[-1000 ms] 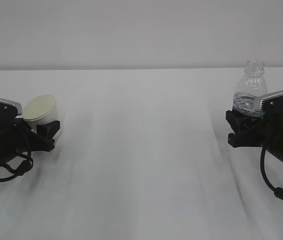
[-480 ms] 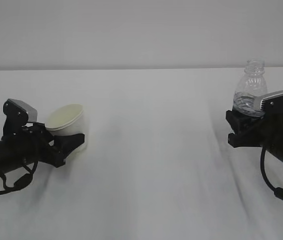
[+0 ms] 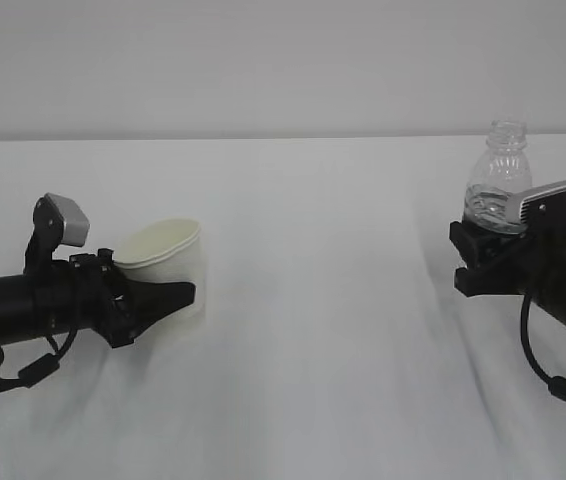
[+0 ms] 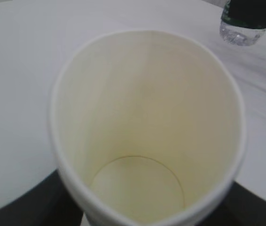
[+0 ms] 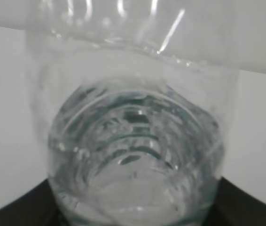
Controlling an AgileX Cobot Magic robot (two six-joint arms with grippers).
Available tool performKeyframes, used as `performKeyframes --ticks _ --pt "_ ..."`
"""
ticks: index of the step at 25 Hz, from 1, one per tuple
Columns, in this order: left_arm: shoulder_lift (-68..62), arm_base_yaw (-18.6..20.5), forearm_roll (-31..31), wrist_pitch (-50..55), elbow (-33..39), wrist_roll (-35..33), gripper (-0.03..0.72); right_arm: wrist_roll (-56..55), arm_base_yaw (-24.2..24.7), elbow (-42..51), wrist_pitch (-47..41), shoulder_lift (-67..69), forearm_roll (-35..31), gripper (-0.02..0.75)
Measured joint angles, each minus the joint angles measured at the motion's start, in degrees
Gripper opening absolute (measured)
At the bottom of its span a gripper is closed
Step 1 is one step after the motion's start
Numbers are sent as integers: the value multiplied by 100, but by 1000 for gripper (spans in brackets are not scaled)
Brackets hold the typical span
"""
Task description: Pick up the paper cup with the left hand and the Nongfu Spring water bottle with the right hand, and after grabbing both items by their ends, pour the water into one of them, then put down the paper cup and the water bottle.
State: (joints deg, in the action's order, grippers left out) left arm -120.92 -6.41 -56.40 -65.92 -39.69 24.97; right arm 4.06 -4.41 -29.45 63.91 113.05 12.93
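We are pinching the paper cup point(image 3: 168, 262) in our left pincer point(image 3: 158, 297) and the Nongfu Spring water bottle point(image 3: 500, 182) in our right pincer point(image 3: 478, 262).

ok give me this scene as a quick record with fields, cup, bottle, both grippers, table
paper cup: white, tilted, mouth facing up and left, held low by the left gripper; inside looks dry and empty
water bottle: clear, upright, capless neck, lower body hidden in the right gripper; water visible inside
left gripper: closed on the cup's lower end
right gripper: closed on the bottle's lower end
table: plain white
spacing: cup at left, bottle far right, wide gap between
pouring: not started
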Motion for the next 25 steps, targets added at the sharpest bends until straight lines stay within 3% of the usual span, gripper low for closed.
performKeyframes --ticks 7,25 --pt "135 -224 -644 0 -340 391 430 13 0 0 0 0 181 407" --pt "135 -1542 -965 0 -1316 862 429 226 0 0 0 0 291 407"
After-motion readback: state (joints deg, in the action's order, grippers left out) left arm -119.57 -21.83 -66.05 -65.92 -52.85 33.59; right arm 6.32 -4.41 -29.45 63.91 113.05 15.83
